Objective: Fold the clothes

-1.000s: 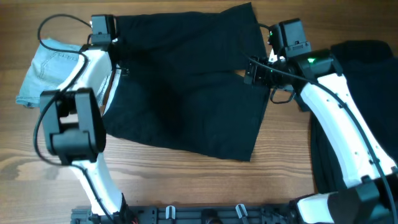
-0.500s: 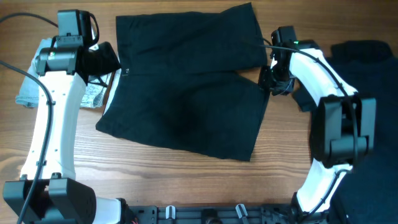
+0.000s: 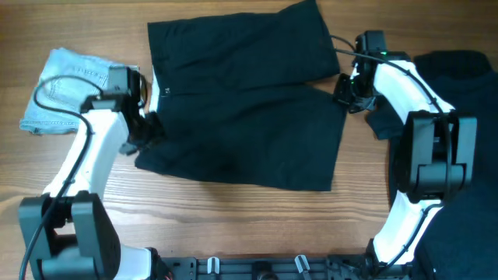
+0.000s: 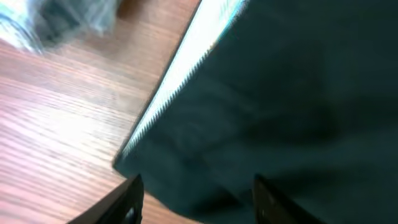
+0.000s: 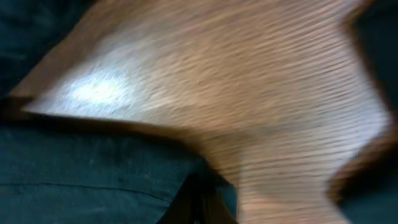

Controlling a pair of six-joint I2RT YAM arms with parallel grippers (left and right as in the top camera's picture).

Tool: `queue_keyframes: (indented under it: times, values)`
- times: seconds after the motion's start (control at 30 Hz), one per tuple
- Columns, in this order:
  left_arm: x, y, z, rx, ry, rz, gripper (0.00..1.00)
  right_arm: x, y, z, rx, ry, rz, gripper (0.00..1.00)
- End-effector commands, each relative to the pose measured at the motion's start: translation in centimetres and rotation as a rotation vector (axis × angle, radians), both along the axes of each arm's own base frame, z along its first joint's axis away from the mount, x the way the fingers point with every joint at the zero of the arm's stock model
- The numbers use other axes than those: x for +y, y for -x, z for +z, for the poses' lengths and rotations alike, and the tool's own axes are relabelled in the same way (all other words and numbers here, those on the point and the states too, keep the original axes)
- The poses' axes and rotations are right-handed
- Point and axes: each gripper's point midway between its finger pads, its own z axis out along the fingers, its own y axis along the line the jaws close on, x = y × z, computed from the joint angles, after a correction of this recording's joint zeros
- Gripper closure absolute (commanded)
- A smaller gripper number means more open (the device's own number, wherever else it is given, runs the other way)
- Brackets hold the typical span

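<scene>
The black shorts [image 3: 241, 101] lie spread flat across the middle of the wooden table, with a small white tag [image 3: 165, 89] near their left side. My left gripper [image 3: 148, 131] is at their lower-left edge. In the left wrist view its fingers stand apart, open [image 4: 196, 202], with a corner of the black cloth [image 4: 280, 93] between them and a pale strip [image 4: 186, 68] along the cloth's edge. My right gripper [image 3: 347, 92] is at the shorts' right edge. In the blurred right wrist view it [image 5: 202, 208] is shut on the edge of the dark cloth [image 5: 93, 180].
A folded light-blue denim garment [image 3: 66, 89] lies at the far left, close to the left arm. More black clothes [image 3: 459, 93] are heaped at the right edge, beside the right arm. A dark rail [image 3: 257, 268] runs along the table's front edge.
The right gripper has shut at the shorts' right edge, and the shorts have shifted a little to the right. The left gripper has come down from the upper left to the lower-left edge.
</scene>
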Motion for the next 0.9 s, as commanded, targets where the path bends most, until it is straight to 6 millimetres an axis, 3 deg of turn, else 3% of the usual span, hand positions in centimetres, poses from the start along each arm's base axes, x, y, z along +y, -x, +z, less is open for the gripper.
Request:
queue_keyframes:
  times: [0.0,0.03,0.07,0.1,0.2,0.27,0.3,0.33,0.4,0.53,0.6,0.7,0.8,0.87]
  values:
    - [-1.1,2.4,-4.1,0.038,0.058,-0.001,0.43,-0.1,-0.7,-0.2,-0.025,-0.027,0.013,0.96]
    - [-1.3,2.6,-4.7,0.030,0.071,-0.003,0.43,0.0,-0.9,-0.2,-0.033,-0.030,0.026,0.95]
    - [-1.6,2.7,-5.5,0.016,0.088,-0.006,0.42,-0.2,-1.1,0.0,-0.044,-0.024,0.047,0.78]
    - [-1.7,2.8,-5.8,0.010,0.091,-0.007,0.41,-0.3,-1.1,0.4,-0.046,-0.021,0.062,0.71]
    - [-1.7,2.7,-5.8,0.006,0.090,-0.008,0.41,-0.6,-0.8,3.1,-0.077,-0.038,0.064,0.64]
    - [-1.7,2.4,-5.8,-0.004,0.089,-0.015,0.47,0.5,0.0,5.9,-0.105,-0.102,0.077,0.62]
    - [-1.6,2.3,-5.8,-0.010,0.089,-0.015,0.54,1.8,1.3,7.7,-0.100,-0.173,0.113,0.60]
    - [-1.6,2.3,-5.8,-0.009,0.089,-0.015,0.65,2.3,2.6,8.7,-0.075,-0.201,0.125,0.58]
    - [-1.6,2.4,-5.8,-0.004,0.088,-0.015,0.69,2.7,4.8,9.3,-0.014,-0.211,0.148,0.57]
    - [-0.7,2.5,-5.8,0.001,0.036,-0.008,0.69,4.0,9.6,8.1,0.166,-0.222,0.210,0.55]
    - [-0.7,2.4,-5.8,-0.005,0.036,-0.008,0.69,5.1,11.9,6.5,0.246,-0.226,0.232,0.54]
    - [-0.7,2.4,-5.8,-0.004,0.036,-0.008,0.69,6.7,17.4,3.2,0.415,-0.222,0.271,0.56]
    - [-0.7,2.4,-5.8,-0.004,0.036,-0.008,0.66,7.2,20.1,1.6,0.492,-0.250,0.251,0.56]
    - [-0.7,2.4,-5.8,-0.005,0.036,-0.008,0.65,6.4,20.9,0.7,0.512,-0.207,0.233,0.56]
